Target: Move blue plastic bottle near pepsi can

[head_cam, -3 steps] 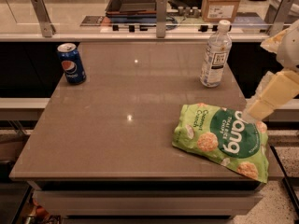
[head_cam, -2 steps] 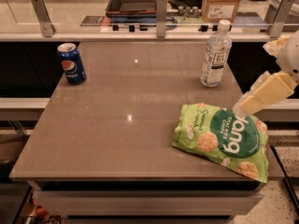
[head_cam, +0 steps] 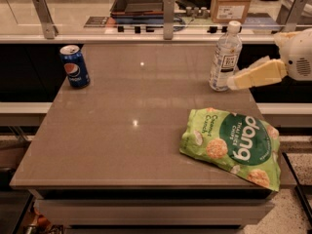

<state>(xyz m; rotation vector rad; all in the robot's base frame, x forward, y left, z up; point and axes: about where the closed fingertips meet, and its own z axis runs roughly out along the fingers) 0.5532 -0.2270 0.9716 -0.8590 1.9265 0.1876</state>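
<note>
The blue plastic bottle (head_cam: 225,57) stands upright at the table's far right; it is clear, with a white cap and a white label. The pepsi can (head_cam: 74,66) stands upright at the far left, about a table's width from the bottle. My gripper (head_cam: 234,83) reaches in from the right edge, cream-coloured, with its tip just right of the bottle's lower part, close to it. It holds nothing that I can see.
A green dang snack bag (head_cam: 233,144) lies flat at the table's front right, below the gripper. The grey table (head_cam: 136,130) ends in a glass rail with metal posts (head_cam: 168,11) at the back. A cardboard box (head_cam: 233,3) stands behind the rail.
My gripper has moved up and to the left, from above the snack bag to beside the bottle. The bottle, can and bag have not moved.
</note>
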